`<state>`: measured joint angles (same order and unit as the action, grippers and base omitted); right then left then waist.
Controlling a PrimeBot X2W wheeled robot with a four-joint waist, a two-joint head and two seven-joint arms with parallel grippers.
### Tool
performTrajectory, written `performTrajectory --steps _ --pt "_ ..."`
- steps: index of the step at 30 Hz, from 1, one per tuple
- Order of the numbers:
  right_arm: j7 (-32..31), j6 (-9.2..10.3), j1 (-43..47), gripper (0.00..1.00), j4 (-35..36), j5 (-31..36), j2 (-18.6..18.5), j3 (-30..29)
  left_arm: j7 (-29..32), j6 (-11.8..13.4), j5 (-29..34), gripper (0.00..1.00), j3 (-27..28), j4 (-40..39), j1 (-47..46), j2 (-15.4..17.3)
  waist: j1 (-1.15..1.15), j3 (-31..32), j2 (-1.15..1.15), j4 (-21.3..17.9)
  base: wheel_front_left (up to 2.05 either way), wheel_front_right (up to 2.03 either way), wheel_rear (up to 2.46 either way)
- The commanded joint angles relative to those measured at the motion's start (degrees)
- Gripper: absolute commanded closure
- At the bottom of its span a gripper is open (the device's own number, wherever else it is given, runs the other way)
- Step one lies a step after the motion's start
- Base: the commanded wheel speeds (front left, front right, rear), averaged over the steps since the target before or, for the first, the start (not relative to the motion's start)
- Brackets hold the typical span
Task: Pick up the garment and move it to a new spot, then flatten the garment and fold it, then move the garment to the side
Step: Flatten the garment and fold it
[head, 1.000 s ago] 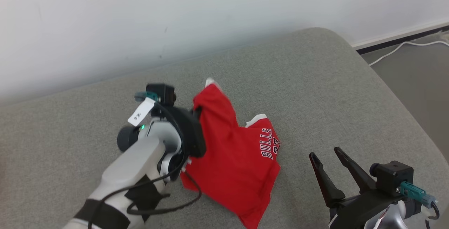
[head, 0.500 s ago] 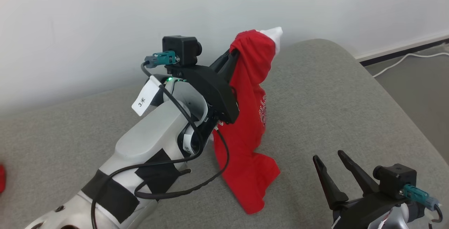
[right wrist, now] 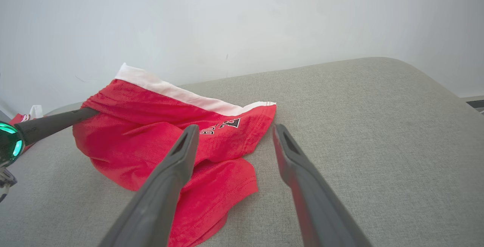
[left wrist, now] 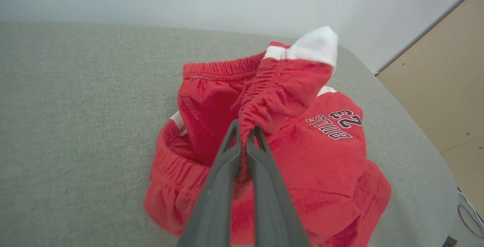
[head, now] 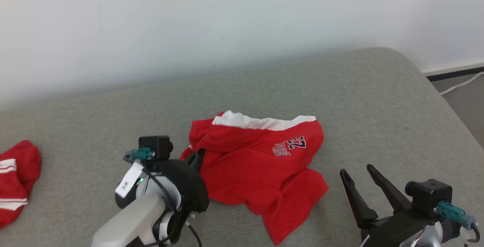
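Red shorts (head: 261,163) lie crumpled mid-cushion (head: 378,107), soft, light and floppy, left jaws pinched tight on the elastic waistband (left wrist: 264,88), right jaws wide apart and empty nearby, and I'd grab the opposite waistband corner next.

A grey fabric cushion (head: 359,88) with a rounded far corner fills the foreground. Directly behind it rises a plain white wall (head: 227,20), evenly lit, with a few faint marks. Past the cushion's right end, a dark skirting strip (head: 459,73) runs along the wall's foot above grey floor (head: 467,114), where a white cable (head: 463,83) lies. In the left wrist view, a pale wooden panel (left wrist: 442,76) stands beyond the cushion's rounded corner.
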<state>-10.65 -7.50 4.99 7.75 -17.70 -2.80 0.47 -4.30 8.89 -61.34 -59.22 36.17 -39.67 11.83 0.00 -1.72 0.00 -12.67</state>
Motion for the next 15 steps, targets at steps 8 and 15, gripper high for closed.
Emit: performTrajectory --steps 8,15 --pt "-0.3 0.02 0.0 0.00 0.1 -0.1 -0.2 0.4 -3.0 4.3 -0.6 1.00 1.0 -4.2 6.2 2.9 0.00 0.2 0.00 3.7 0.00 0.00 0.00" --pt "-0.7 0.02 0.5 0.00 0.2 0.0 -0.2 0.4 -5.1 7.1 -1.9 1.00 2.0 -7.2 12.0 5.2 0.00 0.6 0.00 4.3 0.00 0.00 0.00"
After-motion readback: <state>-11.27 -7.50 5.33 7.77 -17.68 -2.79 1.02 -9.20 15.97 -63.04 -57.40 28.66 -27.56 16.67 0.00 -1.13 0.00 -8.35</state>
